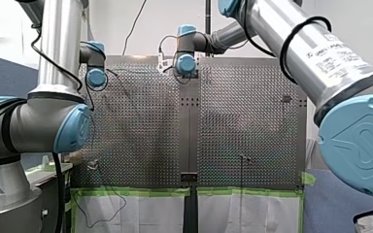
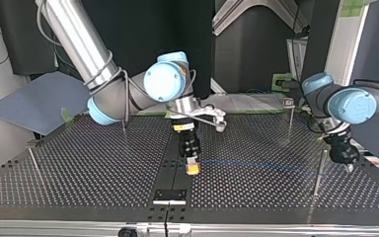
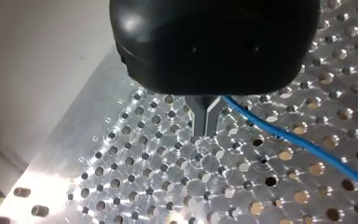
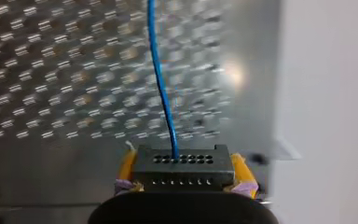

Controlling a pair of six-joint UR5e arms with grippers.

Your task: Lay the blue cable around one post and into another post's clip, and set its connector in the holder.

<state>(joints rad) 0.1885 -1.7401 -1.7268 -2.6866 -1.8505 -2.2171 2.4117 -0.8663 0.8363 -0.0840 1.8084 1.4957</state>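
Right wrist view first: my right gripper (image 4: 182,179) is clamped on the black connector (image 4: 182,163), a yellow pad (image 4: 127,167) on either side. The blue cable (image 4: 161,79) runs straight out ahead over the perforated table (image 4: 51,70). Left wrist view now: my left gripper (image 3: 206,126) has its metal fingers (image 3: 199,116) pinched together on nothing; the cable trails away beside them, low over the holes.

blue cable (image 2: 261,166) spans low across the top view's right half; a post (image 2: 318,173) stands just beside my left gripper (image 2: 348,167)
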